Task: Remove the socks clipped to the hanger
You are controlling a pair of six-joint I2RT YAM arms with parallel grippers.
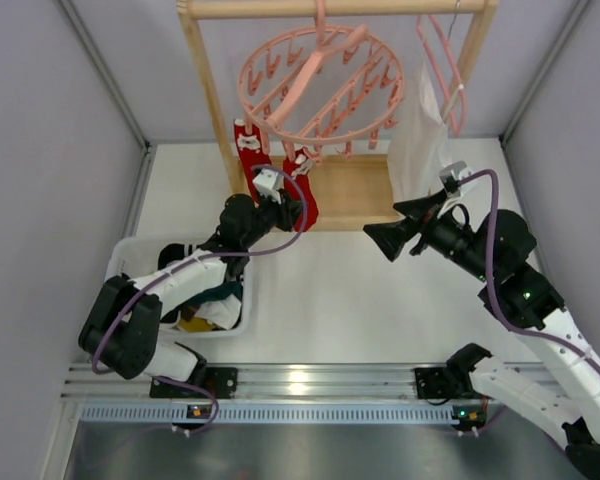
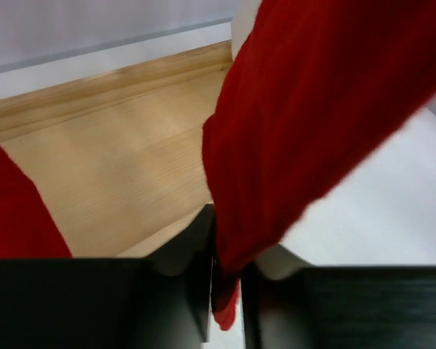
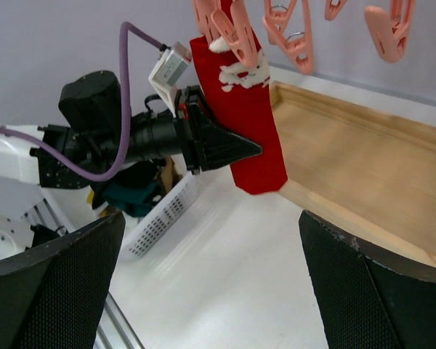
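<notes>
The round pink hanger (image 1: 320, 85) hangs from the wooden rack's top bar, ringed with small pink clips (image 3: 229, 29). Two red socks hang from it: one at the back left (image 1: 248, 150), one lower and nearer (image 1: 309, 212). My left gripper (image 1: 292, 205) is shut on the nearer red sock (image 2: 312, 109), its lower end pinched between the black fingers (image 2: 182, 291). In the right wrist view that sock (image 3: 247, 123) is still held by its clips, with the left gripper (image 3: 225, 149) at its side. My right gripper (image 1: 382, 222) hovers open to the right, holding nothing (image 3: 214, 283).
A white basket (image 1: 130, 250) holding dark and coloured socks stands at the left by the left arm. The rack's wooden base (image 2: 116, 160) lies under the hanger. A white cloth garment (image 1: 420, 130) on a plain pink hanger (image 1: 445, 70) hangs at the right.
</notes>
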